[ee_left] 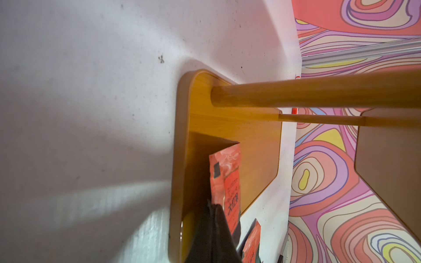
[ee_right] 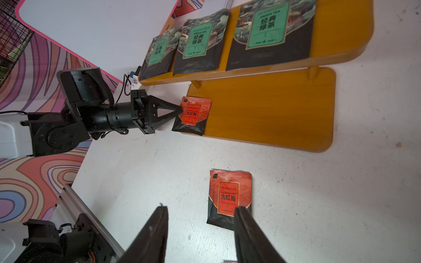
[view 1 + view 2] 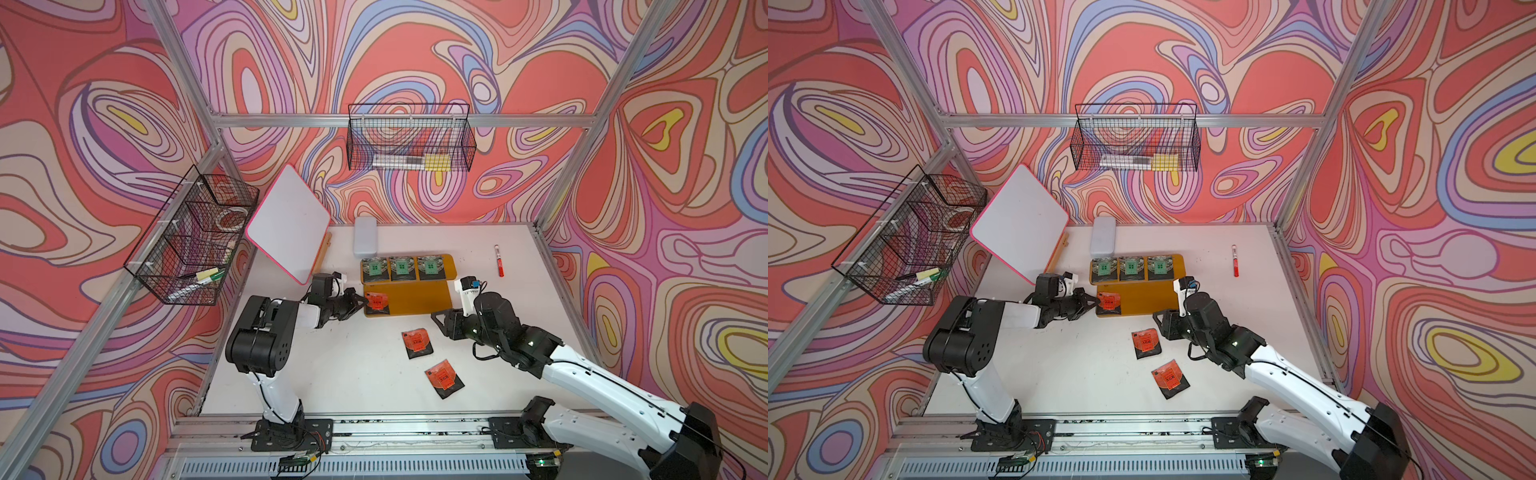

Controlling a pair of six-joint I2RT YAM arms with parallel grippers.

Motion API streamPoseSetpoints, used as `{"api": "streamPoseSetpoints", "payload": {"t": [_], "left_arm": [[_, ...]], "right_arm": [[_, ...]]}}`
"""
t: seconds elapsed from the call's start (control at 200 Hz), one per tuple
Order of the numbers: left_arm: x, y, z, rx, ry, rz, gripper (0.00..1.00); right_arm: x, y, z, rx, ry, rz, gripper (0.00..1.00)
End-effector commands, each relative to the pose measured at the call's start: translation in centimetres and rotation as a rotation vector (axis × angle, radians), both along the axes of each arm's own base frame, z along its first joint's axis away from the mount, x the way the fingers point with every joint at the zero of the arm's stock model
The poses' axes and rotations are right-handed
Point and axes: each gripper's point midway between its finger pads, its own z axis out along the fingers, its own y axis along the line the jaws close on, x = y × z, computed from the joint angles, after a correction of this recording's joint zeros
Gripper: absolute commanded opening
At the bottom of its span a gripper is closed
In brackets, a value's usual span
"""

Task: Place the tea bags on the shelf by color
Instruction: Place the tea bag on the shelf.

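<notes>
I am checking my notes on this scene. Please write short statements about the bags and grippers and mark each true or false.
1. Three green bags lie on the upper board. True.
2. The left gripper is open and empty. False: it is shut on an orange bag at the lower board's end.
3. Two orange bags lie on the table. True.
4. The right gripper holds a bag. False: it is open and empty, over the table.
5. The marker lies on the lower board. False: it lies on the table.
</notes>
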Motion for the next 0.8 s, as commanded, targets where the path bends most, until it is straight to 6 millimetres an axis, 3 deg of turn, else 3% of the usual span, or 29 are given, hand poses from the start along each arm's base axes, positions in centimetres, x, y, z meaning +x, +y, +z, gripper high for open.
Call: {"api": "streamPoseSetpoints", "payload": {"t": [0.0, 0.336, 0.551, 0.791], "left_arm": [[0.13, 0.14, -0.32, 0.017, 0.006, -0.022, 0.0], [0.2, 0.32, -0.91, 0.026, 0.023, -0.014, 0.02], [0.14, 0.41, -0.75, 0.027, 0.022, -0.006, 0.2], [-0.04, 0.64, -0.74, 0.033, 0.022, 0.004, 0.3]], "right_arm": [[0.13, -0.33, 0.36, -0.008, -0.013, -0.011, 0.48], [0.32, -0.05, 0.32, -0.01, -0.011, -0.005, 0.48], [0.46, 0.11, 0.24, -0.009, -0.01, -0.003, 0.48], [0.39, 0.15, -0.02, -0.009, -0.003, -0.001, 0.48]]}}
